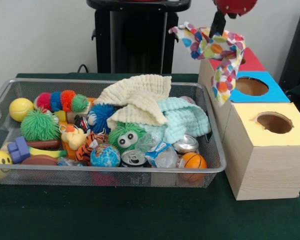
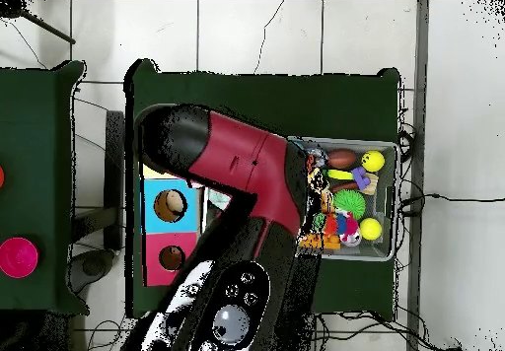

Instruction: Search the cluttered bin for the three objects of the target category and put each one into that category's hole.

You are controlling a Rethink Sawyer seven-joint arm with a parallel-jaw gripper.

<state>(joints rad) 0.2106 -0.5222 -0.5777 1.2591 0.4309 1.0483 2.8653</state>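
Spotted cloth [image 1: 216,52] hangs clamped in the gripper [image 1: 219,26] above the boxes, draping between the red hole [image 1: 242,61] and the blue hole [image 1: 251,86], so I would centre it over the chosen opening and lower before releasing, lest the trailing end catch the rim.
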